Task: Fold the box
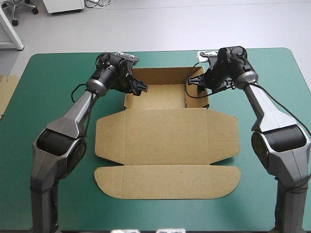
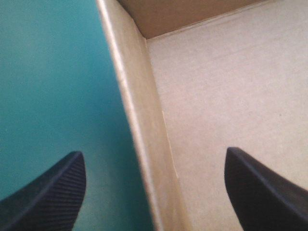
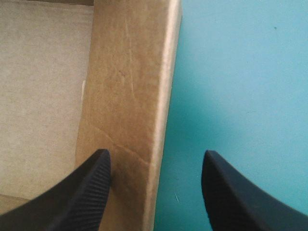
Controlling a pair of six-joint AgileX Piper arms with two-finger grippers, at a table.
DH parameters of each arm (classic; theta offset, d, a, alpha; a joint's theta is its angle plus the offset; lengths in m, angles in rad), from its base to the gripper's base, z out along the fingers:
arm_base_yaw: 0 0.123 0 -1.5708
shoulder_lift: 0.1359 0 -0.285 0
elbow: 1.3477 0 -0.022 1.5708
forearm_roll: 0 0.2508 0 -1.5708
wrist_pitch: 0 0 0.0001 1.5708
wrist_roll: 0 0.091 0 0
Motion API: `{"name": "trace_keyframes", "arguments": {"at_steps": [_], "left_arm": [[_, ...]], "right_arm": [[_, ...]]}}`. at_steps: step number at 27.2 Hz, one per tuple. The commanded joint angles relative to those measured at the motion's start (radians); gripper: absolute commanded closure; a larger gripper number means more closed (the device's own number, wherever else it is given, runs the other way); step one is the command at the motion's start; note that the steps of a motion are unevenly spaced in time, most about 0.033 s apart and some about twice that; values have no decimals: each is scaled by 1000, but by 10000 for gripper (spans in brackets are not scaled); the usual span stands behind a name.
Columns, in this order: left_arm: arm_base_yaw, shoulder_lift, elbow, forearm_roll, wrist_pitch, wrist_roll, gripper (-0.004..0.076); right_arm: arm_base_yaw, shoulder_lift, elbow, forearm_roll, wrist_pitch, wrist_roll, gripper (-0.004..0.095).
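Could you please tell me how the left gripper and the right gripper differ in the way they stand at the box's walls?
The left gripper straddles the left wall of the box, the right gripper its right wall. The left wall runs midway between the left gripper's fingers, clear of both; the right wall lies close to the right gripper's inner finger. Both are open, one finger inside the box, one over the teal-green cover.
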Motion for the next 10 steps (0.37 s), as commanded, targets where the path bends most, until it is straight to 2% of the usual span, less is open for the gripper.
{"name": "trace_keyframes", "arguments": {"at_steps": [1, 7, 10], "left_arm": [[0, -115, -35, -1, -19, 2, 137], [0, -214, -35, -1, -55, -6, 137], [0, -277, -26, 3, 4, 9, 191]], "right_arm": [[-3, -107, -37, -5, -33, -11, 372], [-3, -188, -37, -5, -41, -33, 399], [4, -258, -37, -14, -31, -56, 451]]}}
